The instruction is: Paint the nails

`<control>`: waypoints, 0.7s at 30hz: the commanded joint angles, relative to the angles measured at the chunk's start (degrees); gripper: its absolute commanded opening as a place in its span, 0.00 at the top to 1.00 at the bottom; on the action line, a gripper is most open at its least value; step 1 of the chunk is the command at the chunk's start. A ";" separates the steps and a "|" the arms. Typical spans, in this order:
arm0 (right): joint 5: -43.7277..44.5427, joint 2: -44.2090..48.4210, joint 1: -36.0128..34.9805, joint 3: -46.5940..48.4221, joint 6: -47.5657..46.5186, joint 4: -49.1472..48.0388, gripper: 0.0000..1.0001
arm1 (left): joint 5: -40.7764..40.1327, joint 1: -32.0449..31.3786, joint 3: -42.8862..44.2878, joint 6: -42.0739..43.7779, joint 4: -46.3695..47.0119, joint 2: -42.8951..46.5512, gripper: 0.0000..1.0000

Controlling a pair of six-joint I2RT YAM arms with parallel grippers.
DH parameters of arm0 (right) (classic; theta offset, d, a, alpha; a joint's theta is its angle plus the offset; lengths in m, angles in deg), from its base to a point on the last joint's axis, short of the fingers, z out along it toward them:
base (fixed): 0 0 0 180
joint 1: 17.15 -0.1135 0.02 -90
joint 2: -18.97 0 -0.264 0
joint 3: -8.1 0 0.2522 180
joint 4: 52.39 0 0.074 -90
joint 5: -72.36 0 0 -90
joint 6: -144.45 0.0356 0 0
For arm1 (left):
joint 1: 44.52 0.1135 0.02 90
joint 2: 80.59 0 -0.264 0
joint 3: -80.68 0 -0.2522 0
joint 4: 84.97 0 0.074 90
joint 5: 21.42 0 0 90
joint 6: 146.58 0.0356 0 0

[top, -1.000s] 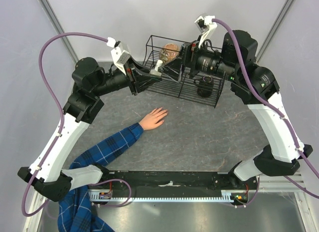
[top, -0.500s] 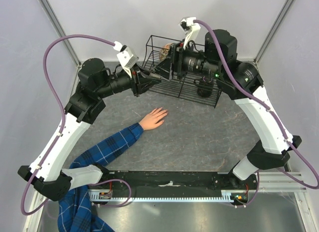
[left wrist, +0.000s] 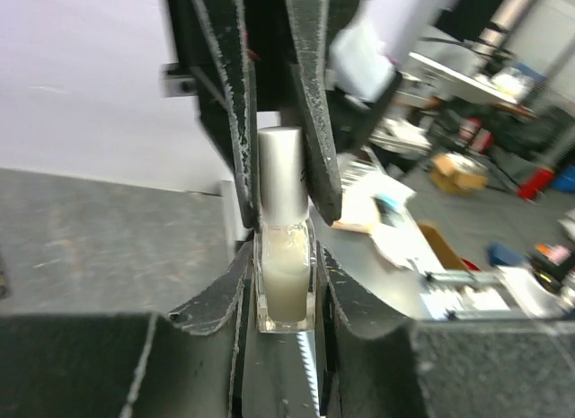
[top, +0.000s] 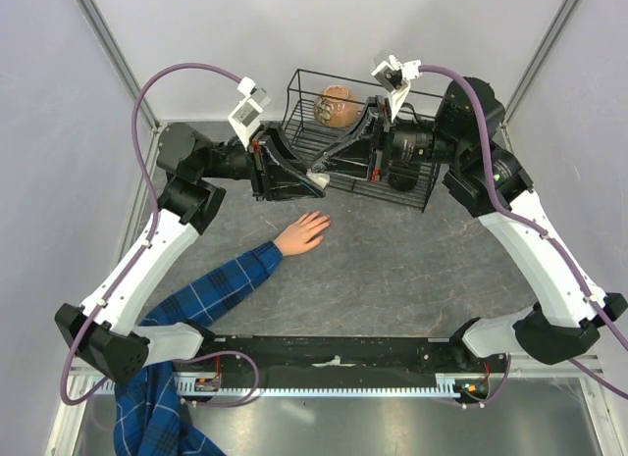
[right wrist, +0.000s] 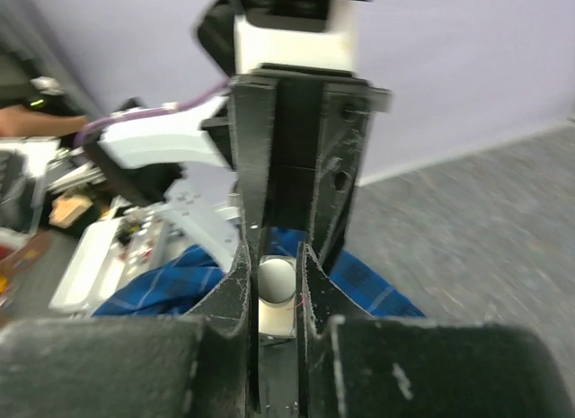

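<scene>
Left pincer (top: 322, 184) grips the bottle (left wrist: 286, 288), right pincer (right wrist: 277, 283) its cap (left wrist: 280, 171), nails (top: 324, 219) apparently below.

No writing I can read from here, clear bottle (left wrist: 286, 288) with no legible label, white cap (left wrist: 280, 171) plain, cardboard box (left wrist: 456, 172) far behind too blurred to read

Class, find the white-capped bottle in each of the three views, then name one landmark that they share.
Top external: bottle at centre, where left gripper and right gripper meet, beyond the hand.
Left wrist: bottle at centre, upright, clamped at body and cap.
Right wrist: its cap shows end-on, with the body behind and below, low centre.
Shared landmark: the grey table.
</scene>
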 commanded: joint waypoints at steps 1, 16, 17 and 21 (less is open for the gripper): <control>-14.96 -0.58 -0.23 -2.48 5.75 -7.67 1.00 | 7.22 0.87 0.53 -15.63 18.42 0.86 0.98; 20.89 -4.70 -0.14 12.19 6.89 14.56 0.02 | -21.15 0.70 6.95 32.19 -31.81 5.96 0.98; 21.43 -4.89 -0.14 12.80 7.24 14.92 0.02 | -23.52 0.70 7.12 33.94 -32.43 6.22 0.98; 23.89 -6.11 -0.76 14.73 7.95 15.53 0.10 | -27.58 0.34 7.30 36.42 -35.41 6.31 0.98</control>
